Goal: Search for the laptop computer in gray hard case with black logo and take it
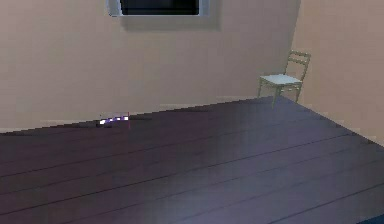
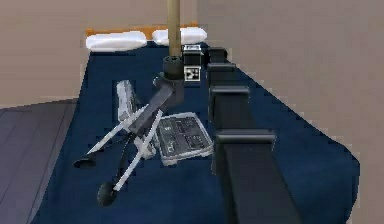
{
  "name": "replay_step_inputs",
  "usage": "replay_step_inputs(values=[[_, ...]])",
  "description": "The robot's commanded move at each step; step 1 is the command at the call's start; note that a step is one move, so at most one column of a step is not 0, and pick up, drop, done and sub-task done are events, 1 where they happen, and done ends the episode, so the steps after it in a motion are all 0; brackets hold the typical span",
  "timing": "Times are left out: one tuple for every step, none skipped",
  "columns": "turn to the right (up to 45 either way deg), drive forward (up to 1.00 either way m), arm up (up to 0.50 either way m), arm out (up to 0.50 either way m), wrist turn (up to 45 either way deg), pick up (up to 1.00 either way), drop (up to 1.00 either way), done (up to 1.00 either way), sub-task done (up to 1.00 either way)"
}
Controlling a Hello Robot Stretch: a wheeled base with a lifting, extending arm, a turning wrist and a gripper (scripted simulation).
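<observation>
**Laptop on the bed, gripper alongside.** The flat, rectangular grey laptop case [image 2: 181,138], with dark marks on its upper face, lies on the dark blue bed [image 2: 95,120]. It sits near the middle of the cover, just left of the arm. Shape and colour fit the task's laptop, though no logo can be made out. Lying flat on a soft cover, it offers only thin edges to a grasp, which probably explains the low, slanted approach.

The gripper [image 2: 98,172] hangs from the dark square-section arm [image 2: 240,150]. Its two thin fingers slope down and left past the case's left edge toward the near part of the bed. They are open and clear of the case, and the gripper holds nothing. Since the arm reaches out over the bed, the search is judged finished and the taking under way.

Farther off and to the left, a small pale grey oblong object [image 2: 125,100] rests on the cover. White pillows [image 2: 115,41] lie at the bed's far end, beside a pale wooden post [image 2: 172,25].

Ahead of the robot, the bare dark plank floor [image 1: 200,170] runs to a beige wall carrying a dark framed screen [image 1: 160,7]. A pale wooden chair [image 1: 285,78] stands in the far right corner, and a small purple-and-white object [image 1: 114,121] lies at the wall's foot.
</observation>
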Motion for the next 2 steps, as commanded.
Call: replay_step_inputs(values=[[0.0,0.00,0.00,0.00,45.0,0.00,0.00,0.00,0.00],[0.0,0.00,0.00,0.00,45.0,0.00,0.00,0.00,0.00]])
